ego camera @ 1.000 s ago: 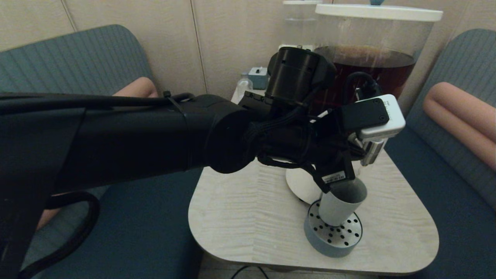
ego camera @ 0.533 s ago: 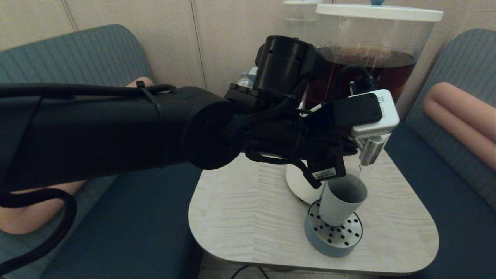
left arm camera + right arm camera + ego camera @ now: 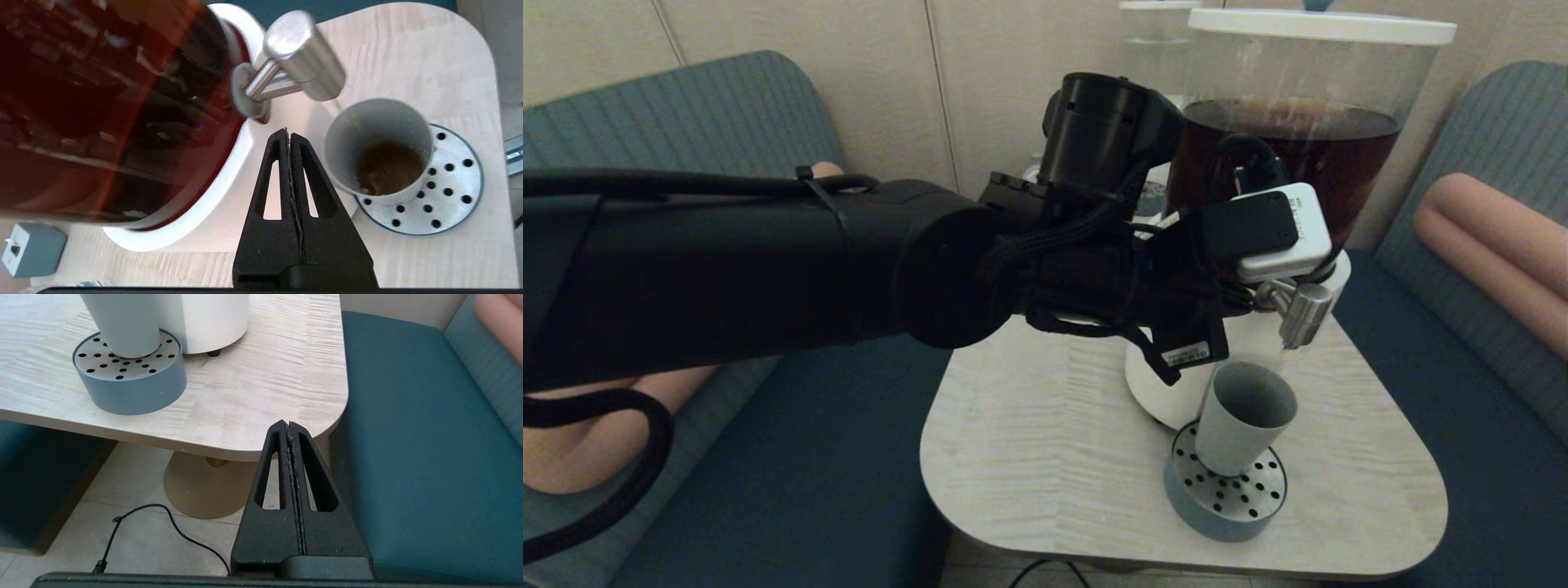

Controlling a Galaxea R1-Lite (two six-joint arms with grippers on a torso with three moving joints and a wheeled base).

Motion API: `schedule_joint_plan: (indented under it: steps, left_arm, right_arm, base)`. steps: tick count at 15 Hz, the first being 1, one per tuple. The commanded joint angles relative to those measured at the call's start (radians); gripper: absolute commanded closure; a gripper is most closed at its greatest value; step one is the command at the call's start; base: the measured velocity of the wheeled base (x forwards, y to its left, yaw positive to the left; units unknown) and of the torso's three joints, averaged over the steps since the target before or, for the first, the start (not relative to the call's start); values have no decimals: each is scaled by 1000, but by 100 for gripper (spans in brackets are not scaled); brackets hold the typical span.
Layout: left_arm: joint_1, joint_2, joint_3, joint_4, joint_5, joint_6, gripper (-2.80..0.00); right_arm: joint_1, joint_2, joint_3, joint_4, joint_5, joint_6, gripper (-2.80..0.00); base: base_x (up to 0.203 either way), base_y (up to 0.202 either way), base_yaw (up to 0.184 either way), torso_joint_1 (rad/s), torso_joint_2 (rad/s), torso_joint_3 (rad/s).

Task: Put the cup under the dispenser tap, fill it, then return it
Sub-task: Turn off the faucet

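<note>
— how far along is it, you reckon?

— about halfway, i'd say. the cup (image 3: pixel 378 151) is standing upright on the round perforated drip tray (image 3: pixel 453 183), right below the dispenser tap (image 3: pixel 302 57), so the placing is done. there's brown liquid pooled in the bottom of it, well short of the rim, and a thin thread seems to be running from the nozzle in the head view, though it's faint.

— so what's left?

— finishing the fill, as i judge it, then shutting off the flow and carrying the cup back. nothing is holding it now.

— where are the arms?

— the left gripper (image 3: pixel 289 136) is up beside the white base of the dispenser, near the tap, its jaws pressed together on nothing. the right gripper (image 3: pixel 288 428) hangs off the desk (image 3: pixel 265 375) edge over the floor, jaws pressed together too, idle.

— count it up for me.

— one cup, one drip tray, one steel tap in sight. two dispensers: the big tank of dark liquid (image 3: pixel 1282 155) and a clear one (image 3: pixel 1152 41) behind it. one small grey box (image 3: pixel 32 253) on the desk.
</note>
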Motion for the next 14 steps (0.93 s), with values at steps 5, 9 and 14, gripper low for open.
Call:
schedule_joint_plan:
  steps: [5, 9, 14]
  left_arm:
    - [0, 35, 0, -104, -7, 8, 0]
    - [0, 43, -9, -105, -9, 8, 0]
    - [-2, 51, -16, -105, -9, 8, 0]
  right_arm:
    - [1, -2, 0, 0, 0, -1, 0]
    - [1, -2, 0, 0, 0, -1, 0]
    - [1, -2, 0, 0, 0, -1, 0]
  base:
    - [0, 0, 0, 0, 0, 0]
    - [0, 0, 0, 0, 0, 0]
    - [0, 0, 0, 0, 0, 0]
